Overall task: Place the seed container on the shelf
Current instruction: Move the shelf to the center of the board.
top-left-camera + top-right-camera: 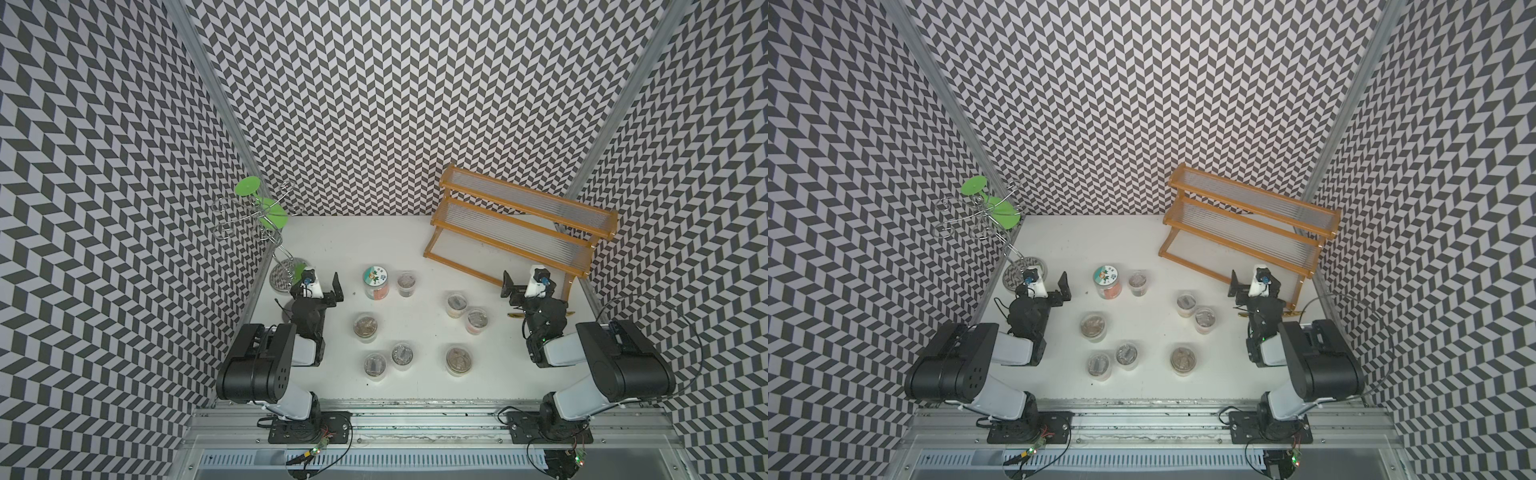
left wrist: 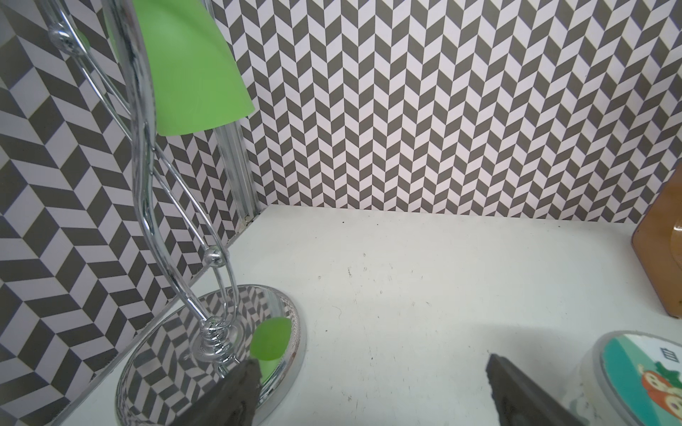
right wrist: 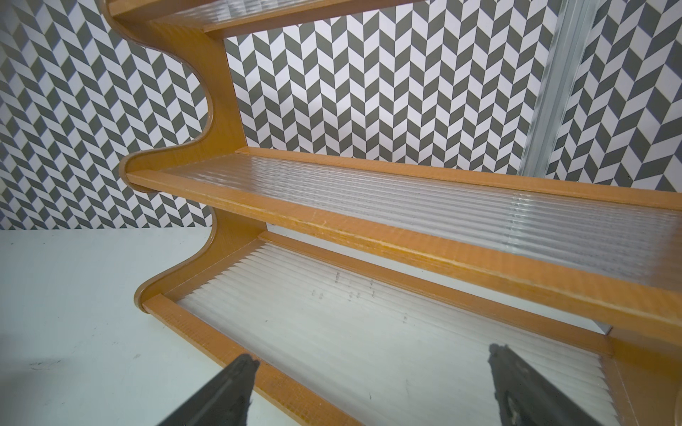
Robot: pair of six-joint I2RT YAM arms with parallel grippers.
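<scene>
Firstly, left hand point(image 2: 372, 369) and right hand point(image 3: 371, 359) gape empty; identify the seed container among the jars point(image 1: 365, 326), then grip its sides.

At centre right in a top view, the right arm point(image 1: 544, 311) hides a corner of the shelf point(image 1: 511, 226). The contents of the jars point(image 1: 365, 326) are too small to tell.

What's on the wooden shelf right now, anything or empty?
Empty. All three clear tiers of the shelf lie bare in both top views.

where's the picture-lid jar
In both top views the picture-lid jar stands left of centre, beside a smaller clear jar, between the wire stand and the shelf.
</scene>
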